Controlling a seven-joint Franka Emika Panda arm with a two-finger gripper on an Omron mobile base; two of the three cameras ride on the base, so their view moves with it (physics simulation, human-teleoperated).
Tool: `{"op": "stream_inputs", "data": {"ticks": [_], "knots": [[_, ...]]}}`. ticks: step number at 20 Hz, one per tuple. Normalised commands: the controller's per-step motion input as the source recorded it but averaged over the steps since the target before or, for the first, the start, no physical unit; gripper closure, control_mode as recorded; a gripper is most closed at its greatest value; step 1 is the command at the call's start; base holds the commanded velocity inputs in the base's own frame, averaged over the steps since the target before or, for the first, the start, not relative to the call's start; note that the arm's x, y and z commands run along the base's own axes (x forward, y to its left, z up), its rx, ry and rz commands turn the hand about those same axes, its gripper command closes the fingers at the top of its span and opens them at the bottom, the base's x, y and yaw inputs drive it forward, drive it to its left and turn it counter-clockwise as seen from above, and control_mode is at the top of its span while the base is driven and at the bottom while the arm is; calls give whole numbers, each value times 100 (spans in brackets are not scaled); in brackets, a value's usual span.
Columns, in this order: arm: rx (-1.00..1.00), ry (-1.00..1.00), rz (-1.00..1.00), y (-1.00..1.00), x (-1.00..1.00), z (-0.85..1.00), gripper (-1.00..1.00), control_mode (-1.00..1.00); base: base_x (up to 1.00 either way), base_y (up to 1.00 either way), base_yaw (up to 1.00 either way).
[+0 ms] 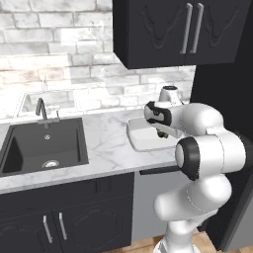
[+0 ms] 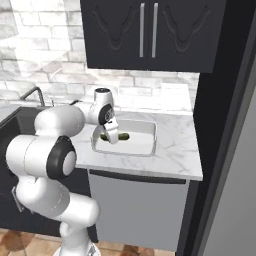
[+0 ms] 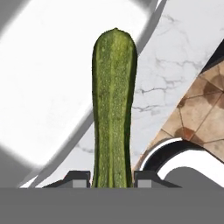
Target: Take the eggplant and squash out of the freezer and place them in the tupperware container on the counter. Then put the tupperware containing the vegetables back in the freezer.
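Hovering over the tupperware container (image 2: 142, 142), the gripper (image 3: 112, 177) has its jaws pinched narrow on the green squash (image 3: 113, 109) — gripped near its middle so it hangs clear above the tray for the drop; white marble counter (image 2: 175, 145), brick wall and black cabinets (image 2: 150, 30) around — eggplant not visible here

Two base views flank the arm, sharing the counter (image 1: 108, 143) — the hand view looks close down at it.

Gripper (image 3: 112, 178) clamps green squash (image 3: 113, 105) — over tupperware container (image 3: 52, 78).
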Motion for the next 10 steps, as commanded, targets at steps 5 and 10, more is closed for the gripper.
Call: {"op": "stream_inputs", "data": {"ticks": [5,10], "knots": [[0,0,-2,0,15,-16,100,-100,0,0,0],[1,0,-2,0,11,-1,100,-100,0,0,0]]}}
